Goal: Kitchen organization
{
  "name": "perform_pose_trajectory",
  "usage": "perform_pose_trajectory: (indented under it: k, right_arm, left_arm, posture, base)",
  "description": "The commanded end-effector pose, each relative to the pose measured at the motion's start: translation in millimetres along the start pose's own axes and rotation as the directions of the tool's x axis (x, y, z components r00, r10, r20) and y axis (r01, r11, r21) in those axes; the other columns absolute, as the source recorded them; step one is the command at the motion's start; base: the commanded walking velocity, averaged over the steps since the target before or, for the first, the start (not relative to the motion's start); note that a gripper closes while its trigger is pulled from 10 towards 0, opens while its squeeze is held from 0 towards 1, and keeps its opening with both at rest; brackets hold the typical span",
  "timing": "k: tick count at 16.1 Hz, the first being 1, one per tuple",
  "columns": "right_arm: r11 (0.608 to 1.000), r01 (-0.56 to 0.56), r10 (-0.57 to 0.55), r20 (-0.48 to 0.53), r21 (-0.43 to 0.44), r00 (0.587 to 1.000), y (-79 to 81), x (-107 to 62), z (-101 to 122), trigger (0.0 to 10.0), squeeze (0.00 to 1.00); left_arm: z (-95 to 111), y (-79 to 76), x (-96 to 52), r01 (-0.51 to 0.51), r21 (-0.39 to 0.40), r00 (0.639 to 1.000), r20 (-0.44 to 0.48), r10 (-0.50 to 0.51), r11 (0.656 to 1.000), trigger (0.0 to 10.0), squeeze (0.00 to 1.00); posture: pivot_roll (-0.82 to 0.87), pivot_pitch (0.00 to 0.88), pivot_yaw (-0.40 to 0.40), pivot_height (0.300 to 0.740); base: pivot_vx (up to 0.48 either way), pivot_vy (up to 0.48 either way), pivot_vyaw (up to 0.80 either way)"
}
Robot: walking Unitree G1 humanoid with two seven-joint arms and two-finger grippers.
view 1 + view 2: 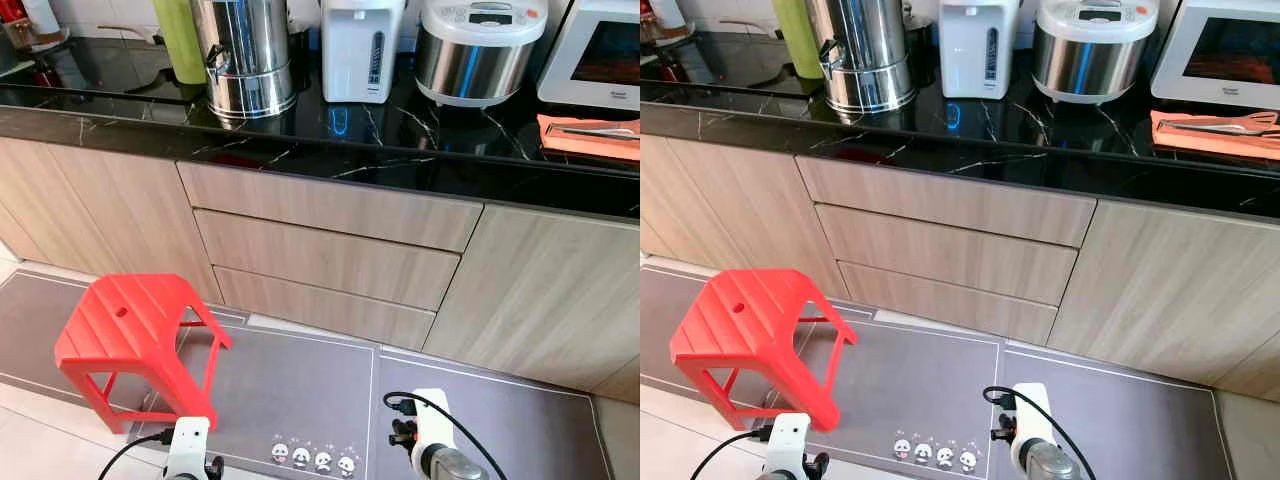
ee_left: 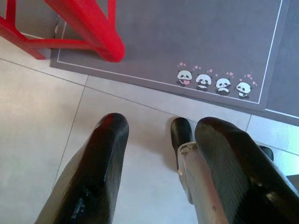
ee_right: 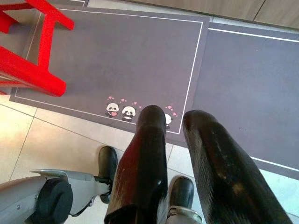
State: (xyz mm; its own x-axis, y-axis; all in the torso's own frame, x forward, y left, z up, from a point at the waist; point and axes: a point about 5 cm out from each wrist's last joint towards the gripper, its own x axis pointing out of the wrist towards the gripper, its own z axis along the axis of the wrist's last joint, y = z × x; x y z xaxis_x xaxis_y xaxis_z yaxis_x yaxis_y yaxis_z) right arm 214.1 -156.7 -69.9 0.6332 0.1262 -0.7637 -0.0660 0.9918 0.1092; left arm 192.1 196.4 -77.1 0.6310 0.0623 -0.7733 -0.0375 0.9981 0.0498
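Left arm moving, right arm nearly still, left hand point(image 2: 161, 158) and right hand point(image 3: 175, 154) parted and empty, red stool point(image 1: 130, 335) ahead-left, table point(image 1: 300, 140) appliances beyond reach

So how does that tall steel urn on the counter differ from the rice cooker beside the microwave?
The steel urn is tall and narrow, all polished metal, with a tap on its side; the rice cooker is low and wide, with a white lid carrying a control panel above its metal band. The urn stands left of the white water boiler, the cooker right of it. Both sit on the black counter.
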Motion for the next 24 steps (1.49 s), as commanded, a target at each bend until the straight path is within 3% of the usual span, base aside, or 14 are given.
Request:
perform_pose_trajectory:
  k: [1,6,10,14,20,24]
  right_arm:
    - [1.000,0.006,-0.006,-0.010,0.010,1.000,-1.1,-0.4,-2,10.0,0.00]
    - [1.000,-0.016,0.015,-0.027,-0.016,1.000,-2.5,-1.6,-7,10.0,0.00]
    - [0.998,0.057,-0.060,-0.127,-0.029,0.990,-17.6,-10.7,-37,10.0,0.00]
    - [0.998,0.064,-0.062,-0.137,0.012,0.989,-15.6,-13.7,-49,10.0,0.00]
    - [0.998,0.053,-0.052,-0.086,0.015,0.995,-12.1,-8.4,-31,10.0,0.00]
    - [0.999,0.042,-0.041,-0.083,0.001,0.996,-8.6,-6.1,-25,10.0,0.00]
  left_arm:
    - [-2,3.3,-0.5,0.001,0.009,1.000,-0.020,-0.001,1.000,10.0,0.00]
    - [0,5.8,-0.6,-0.042,-0.029,0.999,0.003,0.043,0.999,10.0,0.00]
    - [-21,10.6,-6.2,-0.064,-0.038,0.997,-0.043,0.062,0.997,10.0,0.00]
    - [-28,13.4,-8.5,-0.066,-0.020,0.996,-0.059,0.065,0.998,10.0,0.00]
    - [-5,8.4,-2.3,-0.056,-0.026,0.998,0.004,0.057,0.998,10.0,0.00]
    - [-8,7.1,-2.6,-0.058,-0.001,0.998,-0.012,0.058,0.998,10.0,0.00]
  posture:
    - [-0.01,0.000,0.033,0.740]
    - [0.03,0.000,-0.018,0.740]
    - [0.03,0.000,-0.021,0.740]
    - [0.02,0.000,-0.006,0.740]
    - [-0.02,0.000,0.003,0.740]
    - [-0.03,0.000,0.007,0.740]
  base:
    - [0.000,0.000,0.00]
    - [0.000,0.000,0.00]
    - [0.000,0.000,0.00]
    - [0.000,0.000,0.00]
    - [0.000,0.000,0.00]
    - [0.000,0.000,-0.52]
